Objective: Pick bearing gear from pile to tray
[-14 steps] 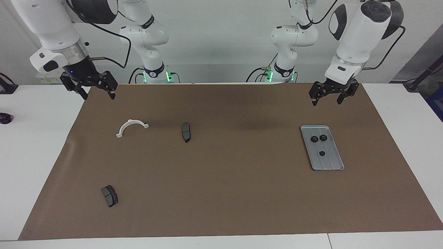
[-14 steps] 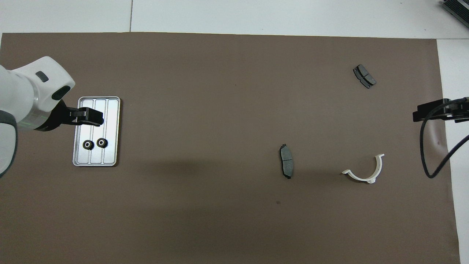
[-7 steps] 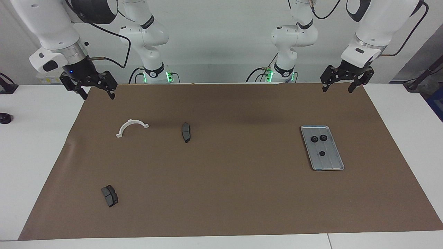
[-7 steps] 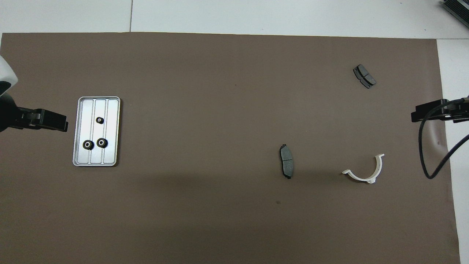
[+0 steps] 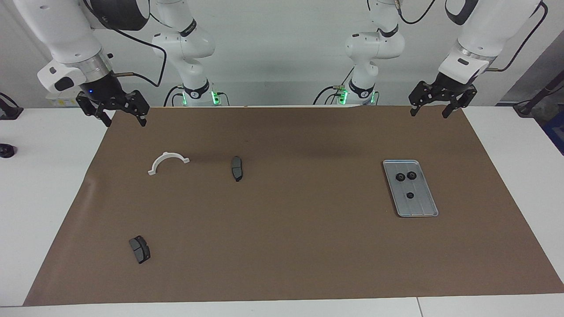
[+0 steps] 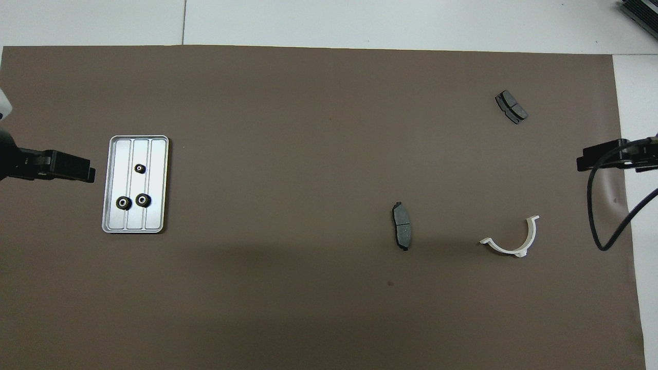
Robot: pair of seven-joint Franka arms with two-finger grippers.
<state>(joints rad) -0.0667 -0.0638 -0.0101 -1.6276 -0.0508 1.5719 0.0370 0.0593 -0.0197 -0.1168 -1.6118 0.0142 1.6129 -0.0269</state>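
We see both grippers raised by the middle of the mat's left and right edges, the left gripper and right gripper open and empty. The tray at the left arm's end holds three bearing gears.

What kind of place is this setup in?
Probably a robotics lab test bench: two white arms, the left gripper and right gripper raised, over a brown mat holding a metal tray of bearing gears and loose brake pads.
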